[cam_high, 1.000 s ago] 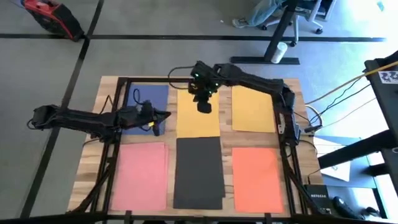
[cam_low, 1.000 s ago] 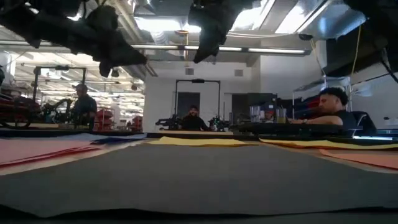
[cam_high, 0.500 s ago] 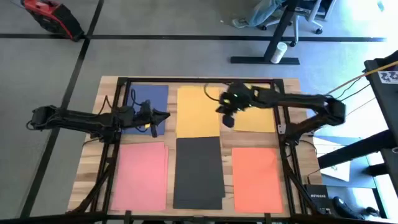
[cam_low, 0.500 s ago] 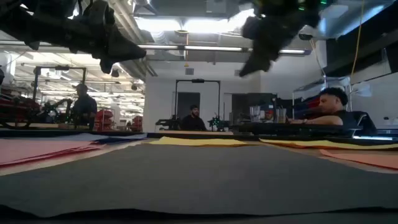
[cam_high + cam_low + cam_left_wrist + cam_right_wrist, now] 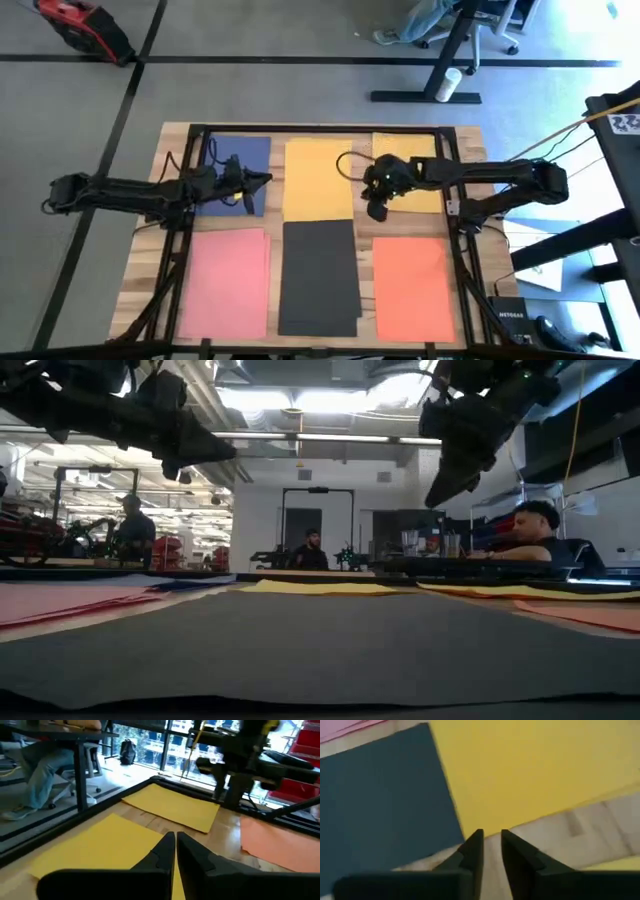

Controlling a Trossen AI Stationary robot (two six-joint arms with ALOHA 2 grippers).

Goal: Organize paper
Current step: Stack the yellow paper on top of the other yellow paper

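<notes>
Six piles of paper lie flat on the wooden table: blue [image 5: 240, 170], yellow [image 5: 318, 180] and darker yellow [image 5: 408, 170] along the far side, pink [image 5: 225, 282], dark grey [image 5: 320, 278] and orange [image 5: 412, 288] along the near side. My left gripper [image 5: 262, 181] hovers shut over the blue sheet's right edge, holding nothing. My right gripper [image 5: 377, 211] hangs above the strip of wood between the two yellow sheets, near their near edges; its fingers [image 5: 472, 847] stand a narrow gap apart with nothing between them. In the low view both grippers [image 5: 190, 455] [image 5: 448, 478] are well above the sheets.
A black frame [image 5: 190, 140] runs around the tabletop, with cables along its right side [image 5: 470, 200]. Bare wood shows between the piles [image 5: 580, 830]. People sit at desks in the room beyond the table's far edge [image 5: 312, 550].
My right gripper has swung from above the middle yellow sheet toward the table's right edge, then come a little toward the near edge, ending over the gap between the two yellow sheets. The sheets have stayed flat and in place.
</notes>
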